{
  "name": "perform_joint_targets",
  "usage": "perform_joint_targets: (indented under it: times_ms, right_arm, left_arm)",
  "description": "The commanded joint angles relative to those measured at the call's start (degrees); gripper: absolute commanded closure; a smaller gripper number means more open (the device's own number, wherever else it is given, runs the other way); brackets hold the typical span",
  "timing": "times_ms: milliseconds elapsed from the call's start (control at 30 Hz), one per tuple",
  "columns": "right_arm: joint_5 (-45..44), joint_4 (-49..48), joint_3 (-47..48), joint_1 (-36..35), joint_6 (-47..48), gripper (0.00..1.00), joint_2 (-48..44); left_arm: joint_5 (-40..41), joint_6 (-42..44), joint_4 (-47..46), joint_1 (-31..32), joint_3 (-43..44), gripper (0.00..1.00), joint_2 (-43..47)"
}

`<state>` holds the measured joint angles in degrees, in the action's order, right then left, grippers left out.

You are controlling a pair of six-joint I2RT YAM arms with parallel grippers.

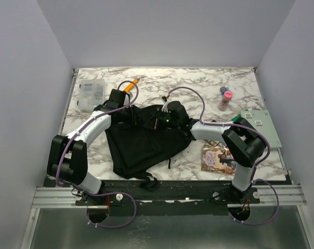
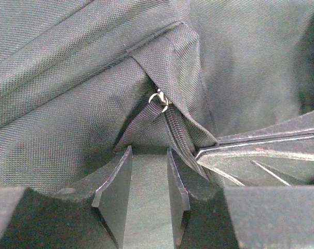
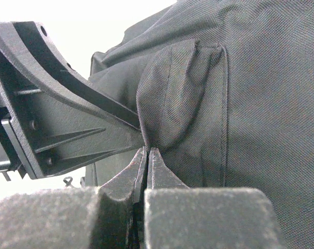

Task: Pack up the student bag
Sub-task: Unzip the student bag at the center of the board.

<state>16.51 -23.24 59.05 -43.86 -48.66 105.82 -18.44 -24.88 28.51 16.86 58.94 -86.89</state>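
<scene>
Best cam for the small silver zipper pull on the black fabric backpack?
Left wrist: small silver metal zipper pull centred, close, sharp. Top external: too small to see on the black fabric backpack. Right wrist: only fabric.

Robot lab test cell. Plain pale walls (image 1: 167,31) box in a marble-print table (image 1: 162,83) on three sides. The left arm (image 1: 89,132) and right arm (image 1: 240,142) are bolted to an aluminium rail (image 1: 53,197) at the near edge, with purple cables (image 1: 120,220) looping loose. Laid-out props: student bag (image 1: 141,140), clear plastic box (image 1: 90,93), pink bottle (image 1: 226,100).
</scene>
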Motion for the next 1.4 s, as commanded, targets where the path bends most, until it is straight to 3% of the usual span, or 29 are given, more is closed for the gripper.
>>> perform_joint_targets:
  times_ms: [0,133,400,800,1100,1167,1367]
  right_arm:
    - [2.42,-4.87,-0.81,-0.09,-1.37,0.99,-2.93]
    - [2.93,-5.14,-1.15,-0.02,-1.40,0.99,-2.71]
    - [4.27,-6.24,-0.75,-0.09,-1.70,0.99,-2.03]
    - [5.64,-7.75,-0.93,-0.07,-2.46,0.99,-1.76]
    - [5.81,-8.22,-0.94,-0.08,-2.74,0.99,-1.58]
    - [5.81,-8.22,-0.93,-0.05,-2.81,0.99,-1.48]
    - [5.97,-8.57,-0.70,-0.09,-3.16,0.99,-1.14]
  left_arm:
    - [6.00,2.88,2.40,1.20,2.23,0.65,1.10]
    - [9.24,4.06,2.45,2.42,1.82,0.64,3.70]
    - [12.08,5.65,2.29,3.66,1.97,0.49,5.09]
    - [12.10,6.77,4.64,3.36,5.63,0.49,-0.83]
    - [9.63,6.00,5.11,3.37,5.46,0.57,-2.45]
    - [8.98,6.07,4.89,3.44,5.14,0.67,-2.20]
    - [9.28,6.16,4.80,3.44,4.98,0.84,-1.53]
